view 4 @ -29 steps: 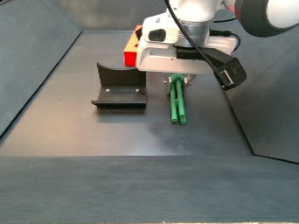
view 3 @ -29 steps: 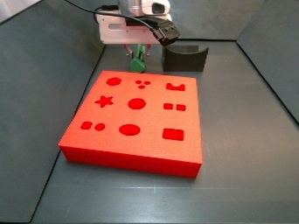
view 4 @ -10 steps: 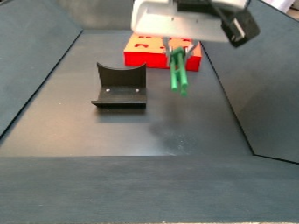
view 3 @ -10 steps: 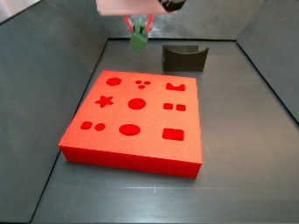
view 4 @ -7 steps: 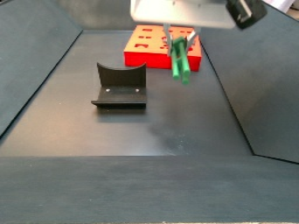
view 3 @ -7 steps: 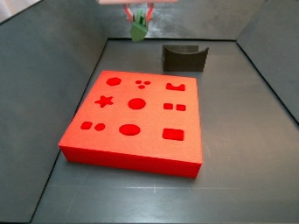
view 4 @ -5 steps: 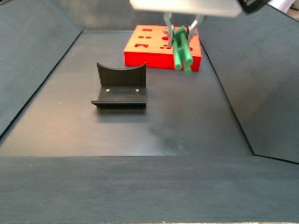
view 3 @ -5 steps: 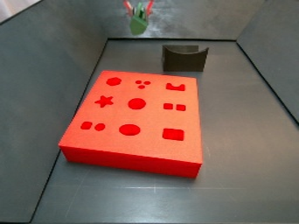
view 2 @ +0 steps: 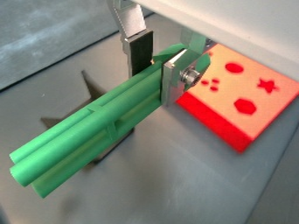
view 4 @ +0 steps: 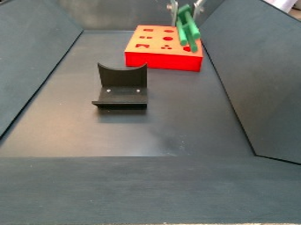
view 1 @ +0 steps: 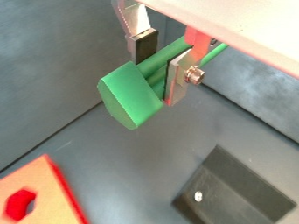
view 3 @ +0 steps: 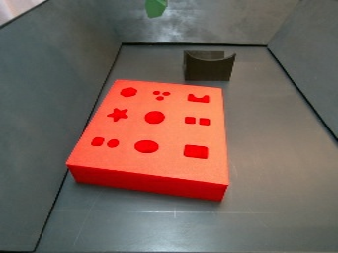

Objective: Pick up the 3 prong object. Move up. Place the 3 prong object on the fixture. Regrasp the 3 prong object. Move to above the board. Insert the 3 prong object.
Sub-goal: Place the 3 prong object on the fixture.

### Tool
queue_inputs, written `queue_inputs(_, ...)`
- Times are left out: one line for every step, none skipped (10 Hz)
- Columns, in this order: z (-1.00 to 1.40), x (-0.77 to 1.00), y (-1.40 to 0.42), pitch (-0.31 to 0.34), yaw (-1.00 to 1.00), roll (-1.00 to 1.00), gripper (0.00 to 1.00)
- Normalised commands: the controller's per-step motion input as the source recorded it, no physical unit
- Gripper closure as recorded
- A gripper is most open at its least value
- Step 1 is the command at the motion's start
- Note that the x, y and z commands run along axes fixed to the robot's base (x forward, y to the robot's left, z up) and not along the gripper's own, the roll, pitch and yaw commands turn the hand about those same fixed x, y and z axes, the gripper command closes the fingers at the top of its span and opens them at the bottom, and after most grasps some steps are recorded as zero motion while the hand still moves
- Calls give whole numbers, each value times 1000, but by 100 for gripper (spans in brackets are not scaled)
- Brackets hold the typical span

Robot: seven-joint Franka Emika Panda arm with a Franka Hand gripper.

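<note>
The gripper (view 1: 163, 63) has risen almost out of both side views since earlier, its jaws clamped on the 3 prong object (view 2: 100, 136). The object hangs high above the floor; the fixture (view 4: 120, 86) and board (view 3: 152, 128) are unmoved.

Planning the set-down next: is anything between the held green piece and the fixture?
Nothing visible. The end effector holds the 3 prong object high above the floor; the fixture stands bare, apart from the board.

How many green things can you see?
1. The 3 prong object is the only green thing, clamped between the gripper fingers, high above the floor, away from the board and fixture.
</note>
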Motion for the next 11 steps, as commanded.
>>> queue_inputs(-351,1000,-594,181,240,-176,100)
queue_inputs(-310,1000,-504,147,198,-89,100)
queue_inputs(-265,1000,-442,106,135,-46,100)
queue_inputs(-240,1000,-395,85,78,6,100)
queue_inputs(-223,1000,-356,73,55,42,100)
queue_inputs(-197,1000,-303,58,41,83,100)
queue_inputs(-181,1000,-264,51,35,102,100)
queue_inputs(-162,1000,-229,45,29,112,100)
queue_inputs(-147,1000,-198,44,29,118,100)
queue_inputs(-126,1000,-158,45,25,116,100)
queue_inputs(-115,1000,-135,50,25,120,100)
